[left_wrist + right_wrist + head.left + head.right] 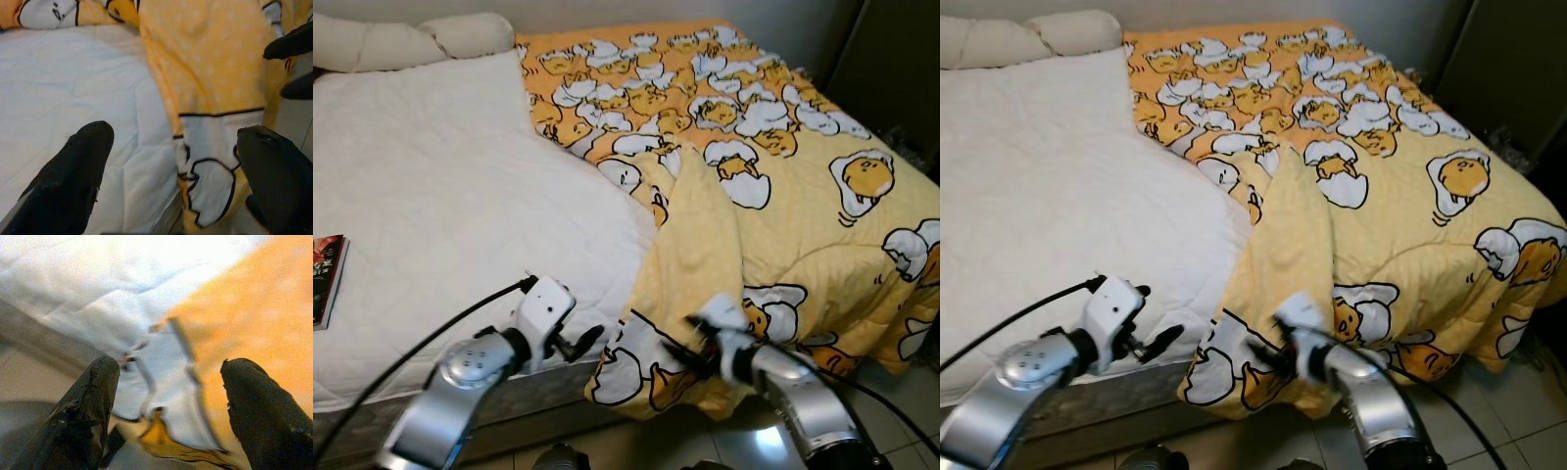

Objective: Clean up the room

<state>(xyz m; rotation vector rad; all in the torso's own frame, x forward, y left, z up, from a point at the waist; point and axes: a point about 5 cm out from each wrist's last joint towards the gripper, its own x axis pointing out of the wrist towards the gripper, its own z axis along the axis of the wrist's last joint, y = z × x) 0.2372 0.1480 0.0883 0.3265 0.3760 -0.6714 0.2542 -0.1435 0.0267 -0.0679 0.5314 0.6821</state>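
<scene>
We see a book on the white mattress, cut off by the frame edge, its cover too small to read. The yellow blanket hides the mattress's far side. Beside the mattress, the blanket's hem is blurred in the right wrist view.

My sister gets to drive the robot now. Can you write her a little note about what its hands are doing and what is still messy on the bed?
Left hand: open, empty, at the foot edge of the bed by the white sheet.
Right hand: open, empty, close to the blanket's hanging corner.
Yellow egg-print blanket: covers the right side of the bed only, its edge folded back, its corner drooping toward the floor.
Pillows: at the head of the bed.
Book: on the sheet near the left edge.
Done: nothing gripped yet.
Left: probably grab the corner, spread the blanket over the sheet, move the book.
</scene>
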